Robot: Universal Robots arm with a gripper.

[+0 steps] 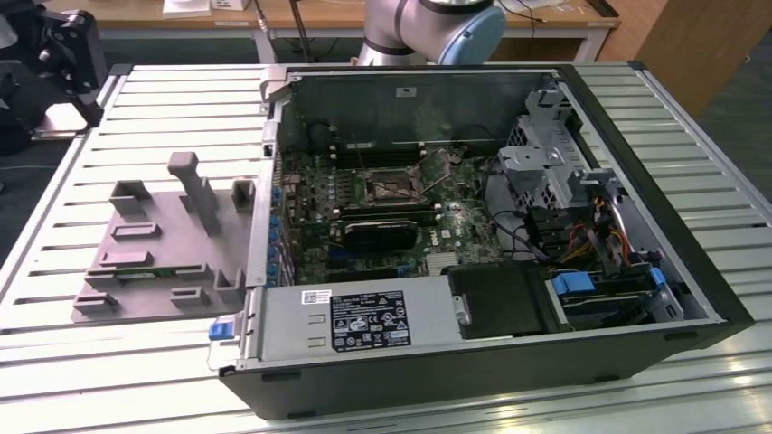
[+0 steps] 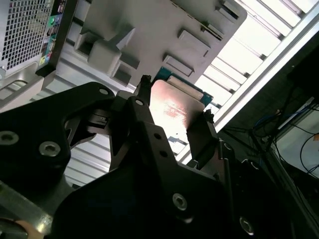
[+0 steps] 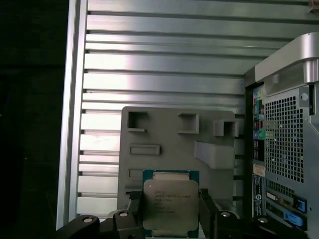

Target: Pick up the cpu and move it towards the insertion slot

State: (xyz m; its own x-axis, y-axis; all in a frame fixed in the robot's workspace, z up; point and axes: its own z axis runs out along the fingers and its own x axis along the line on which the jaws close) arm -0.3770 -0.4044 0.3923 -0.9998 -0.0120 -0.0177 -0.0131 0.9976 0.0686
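First wrist view: pincer (image 3: 170, 199) clenched on the cpu (image 3: 170, 211) over the grey tray (image 3: 164, 134). We place the insertion slot (image 1: 389, 187) to the exterior view's right of that tray.

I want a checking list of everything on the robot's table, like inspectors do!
Surface: slatted silvery metal table.
Job's things: small flat square silvery cpu, in the gripper; silvery-framed square insertion slot on the motherboard, dark centre showing.
Clutter: grey moulded plastic tray; open black computer case beside it.
Grippers: black gripper shut on the cpu's edges.
Cables: black and orange wires inside the case.
Surroundings: wooden desks behind.
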